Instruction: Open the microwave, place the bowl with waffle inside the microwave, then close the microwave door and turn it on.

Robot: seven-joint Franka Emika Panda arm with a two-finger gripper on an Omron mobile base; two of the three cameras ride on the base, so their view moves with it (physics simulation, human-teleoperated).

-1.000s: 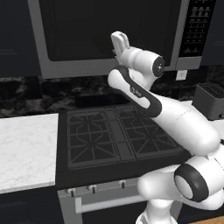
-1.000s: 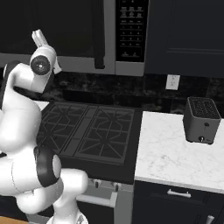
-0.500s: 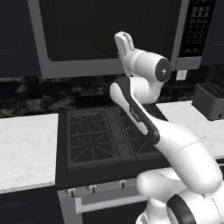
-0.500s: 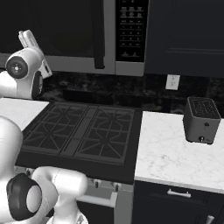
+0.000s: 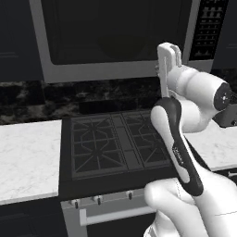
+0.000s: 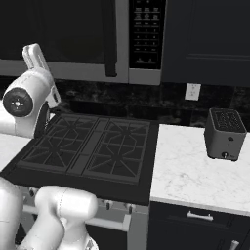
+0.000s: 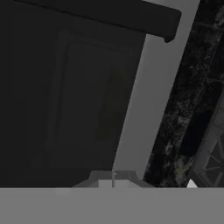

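Note:
The microwave (image 5: 115, 71) hangs above the stove with the microwave door (image 6: 73, 71) closed. Its dark handle bar (image 6: 110, 39) stands just left of the black button panel (image 6: 146, 31). My gripper (image 5: 170, 46) points forward in front of the door's lower grey frame, left of the handle, and is shut on nothing. In the hand view its fingertips (image 7: 113, 177) meet before the grey frame, with the handle bar (image 7: 109, 15) across the top. A dim rounded shape (image 7: 109, 105) lies behind the glass; I cannot tell what it is. The bowl and the waffle are out of view.
A black gas stove (image 5: 115, 143) sits below the microwave between white marble counters (image 5: 28, 157) (image 6: 195, 176). A small dark toaster (image 6: 224, 134) stands on the right counter below a wall outlet (image 6: 193, 91). My own arm (image 5: 178, 143) rises over the stove's right side.
The jaws have closed. The hand and elbow have swung rightward across the microwave front in the left base view, coming lower as well.

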